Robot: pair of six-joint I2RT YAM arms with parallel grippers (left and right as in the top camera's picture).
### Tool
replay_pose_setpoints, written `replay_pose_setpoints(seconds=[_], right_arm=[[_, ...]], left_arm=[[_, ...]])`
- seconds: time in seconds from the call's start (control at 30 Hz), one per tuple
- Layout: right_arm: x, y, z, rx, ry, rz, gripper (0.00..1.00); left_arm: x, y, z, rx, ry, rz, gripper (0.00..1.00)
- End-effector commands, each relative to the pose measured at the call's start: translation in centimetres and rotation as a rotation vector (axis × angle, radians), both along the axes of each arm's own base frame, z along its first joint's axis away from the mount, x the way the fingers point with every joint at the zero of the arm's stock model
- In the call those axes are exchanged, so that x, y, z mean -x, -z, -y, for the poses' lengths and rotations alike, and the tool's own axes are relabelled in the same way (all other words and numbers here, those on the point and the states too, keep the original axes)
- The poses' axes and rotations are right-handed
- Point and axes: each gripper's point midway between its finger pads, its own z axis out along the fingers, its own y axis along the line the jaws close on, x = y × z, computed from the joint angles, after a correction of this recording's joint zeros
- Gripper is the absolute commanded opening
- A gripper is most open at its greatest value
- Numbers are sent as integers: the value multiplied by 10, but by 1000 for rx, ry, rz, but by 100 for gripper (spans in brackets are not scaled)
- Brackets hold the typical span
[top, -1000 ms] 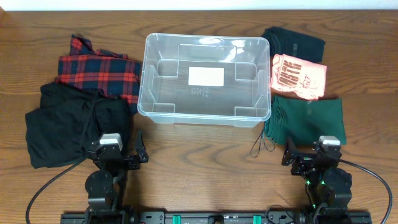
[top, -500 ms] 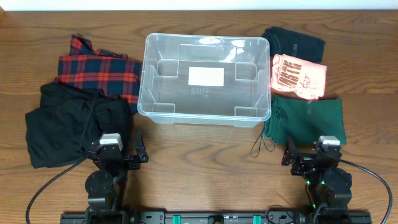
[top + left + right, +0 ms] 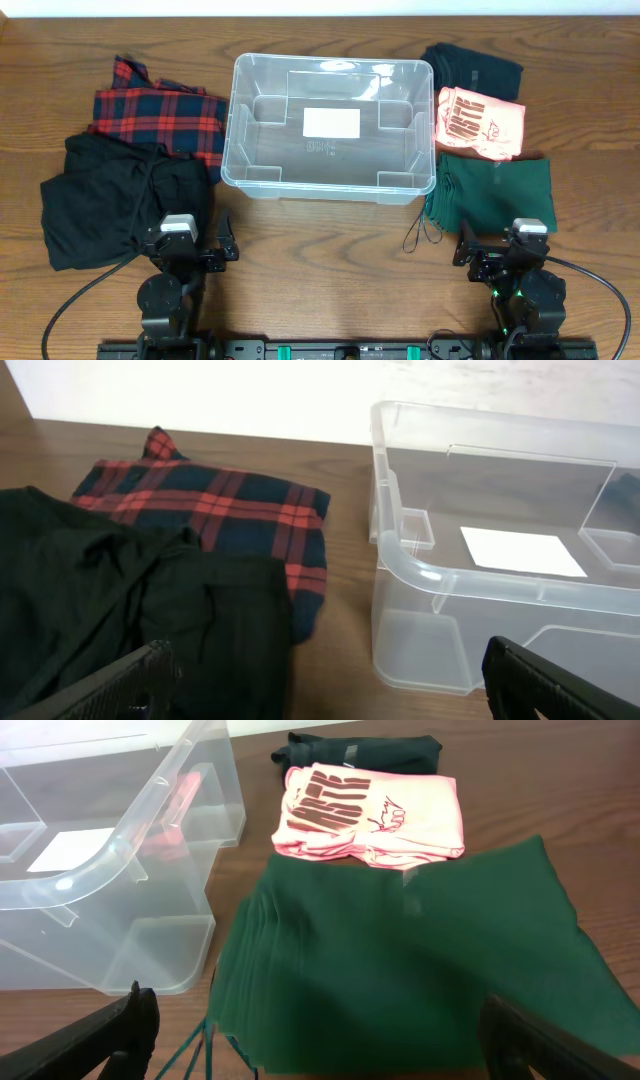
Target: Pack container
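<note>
- Clear container is found empty; nothing has been moved lately.
- Left gripper and right gripper are held released, empty; packing is not yet begun.

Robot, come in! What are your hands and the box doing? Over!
Left gripper open, right gripper open, both empty. Container empty, mid-table. Green cloth and black garment beside it, nothing over the opening.

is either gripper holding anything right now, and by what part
Nothing is held. The left gripper and right gripper are both open and empty.
</note>
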Motion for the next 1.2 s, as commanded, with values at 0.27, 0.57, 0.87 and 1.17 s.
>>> replay_pose_setpoints(seconds=[0.27,0.57,0.87,1.17], right_arm=[[0,-1,-2,-11,-6,6,99],[0,-1,-2,-11,-6,6,99],[0,-1,-2,-11,-6,6,99],[0,-1,-2,-11,-6,6,99]], left_arm=[[11,-98,-35,200,-242,141,98],[50,-186,-122,-43,-773,-33,98],[16,-193,-140,-135,-809,-168,98],[-11,-115,-105,-167,-546,-521,98]])
